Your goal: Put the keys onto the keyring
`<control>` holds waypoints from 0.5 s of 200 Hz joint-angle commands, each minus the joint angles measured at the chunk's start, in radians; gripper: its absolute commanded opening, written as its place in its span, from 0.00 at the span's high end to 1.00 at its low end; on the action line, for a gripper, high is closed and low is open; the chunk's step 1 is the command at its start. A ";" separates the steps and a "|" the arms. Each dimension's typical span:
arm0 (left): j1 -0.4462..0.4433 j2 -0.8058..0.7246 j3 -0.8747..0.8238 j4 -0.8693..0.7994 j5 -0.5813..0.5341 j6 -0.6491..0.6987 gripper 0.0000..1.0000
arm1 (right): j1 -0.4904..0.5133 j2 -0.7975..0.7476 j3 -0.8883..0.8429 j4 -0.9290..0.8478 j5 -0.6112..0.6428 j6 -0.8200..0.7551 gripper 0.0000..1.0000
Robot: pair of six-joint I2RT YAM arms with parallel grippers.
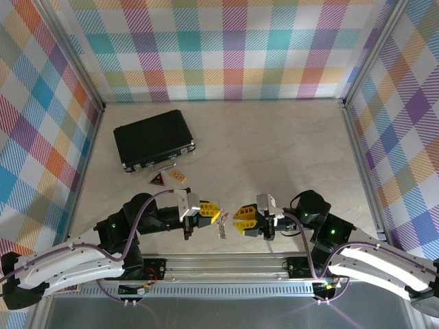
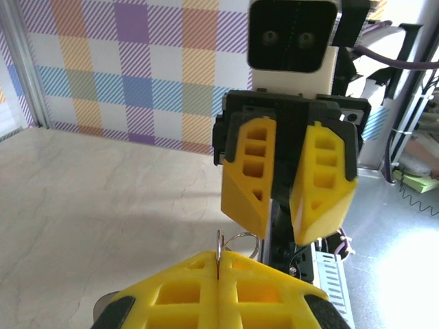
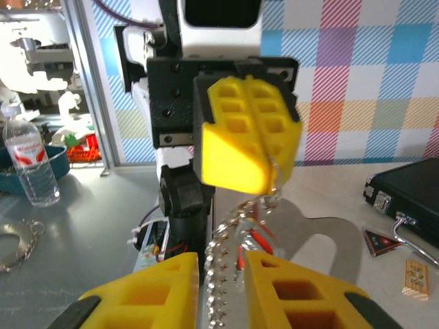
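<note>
Surface: pale, marbled beige, matt and flat; an aluminium rail runs along its near edge.
Room: three walls in pastel plaid, joined by metal corner posts.
Left jaws: pressed fully together, pinching the thin wire of the keyring at their tips.
Right jaws: parted a little, facing the left ones just beside them. A beaded row of metal bits hangs in the gap, and no grip on it is evident.
Keyring position: held above the near middle of the surface, hanging between the two arms.
Key: its red head shows among the hanging metal under the left jaws. I cannot tell whether it is threaded on.
Other items: black case lying flat at far left. Just in front of it are a dark triangular tag and a tan tag.
Outside the enclosure: water bottle on a grey bench.
</note>
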 commanded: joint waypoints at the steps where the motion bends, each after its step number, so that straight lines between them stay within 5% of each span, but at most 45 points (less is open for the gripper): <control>1: -0.005 -0.028 -0.015 0.080 0.049 -0.012 1.00 | 0.008 0.007 0.067 -0.020 0.050 0.030 0.74; 100: -0.005 -0.033 -0.016 0.067 0.069 -0.019 1.00 | 0.009 0.148 0.125 0.057 -0.005 0.090 0.66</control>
